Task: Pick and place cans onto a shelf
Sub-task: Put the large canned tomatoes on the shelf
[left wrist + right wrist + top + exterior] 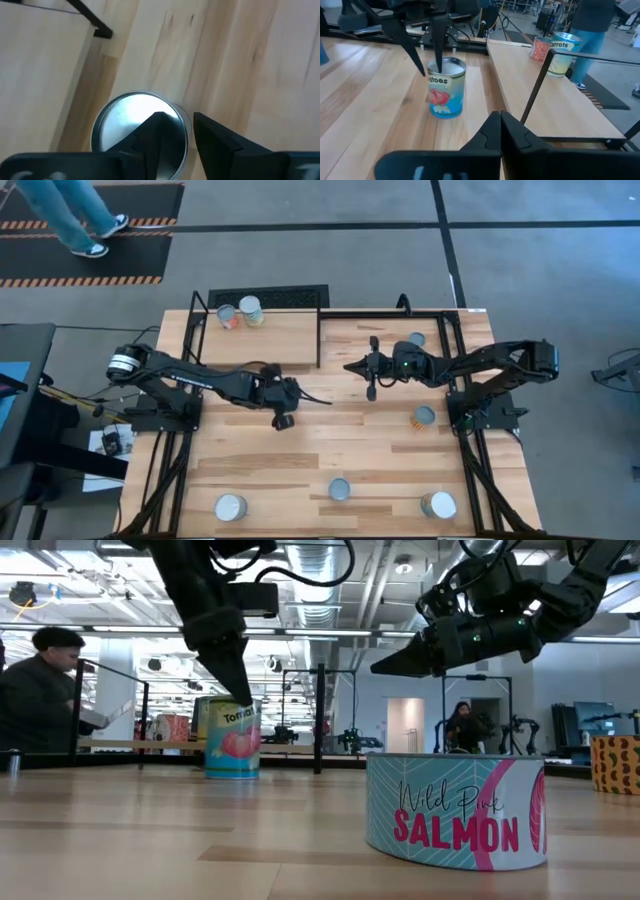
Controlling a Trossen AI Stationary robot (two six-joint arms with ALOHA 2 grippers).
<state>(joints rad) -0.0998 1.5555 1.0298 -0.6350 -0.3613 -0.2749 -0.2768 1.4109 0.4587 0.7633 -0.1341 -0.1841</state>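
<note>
A tomato can (446,87) with a silver lid (125,122) stands upright on the planked table beside the shelf's (270,340) near right corner. My left gripper (179,120) points down over the can and is open a little. One finger is over the lid and the other is outside the rim. In the high view the gripper (281,416) hides the can. Two cans (228,318) (251,310) stand on the shelf's far edge. My right gripper (500,125) is shut and empty. It hangs above the table to the right of the shelf (350,366). My left gripper comes from above, pointing down. One fingertip (439,66) is at the lid near its rim and the other (422,70) is beside the can's wall. I cannot tell whether either touches. The can stands upright on the table.
A salmon can (455,810) stands near the front edge, also seen in the high view (340,489). More cans stand at the front left (230,507), front right (438,505) and right (424,416) (416,340). Black rods (537,85) edge the shelf. A person (70,220) walks beyond the table.
</note>
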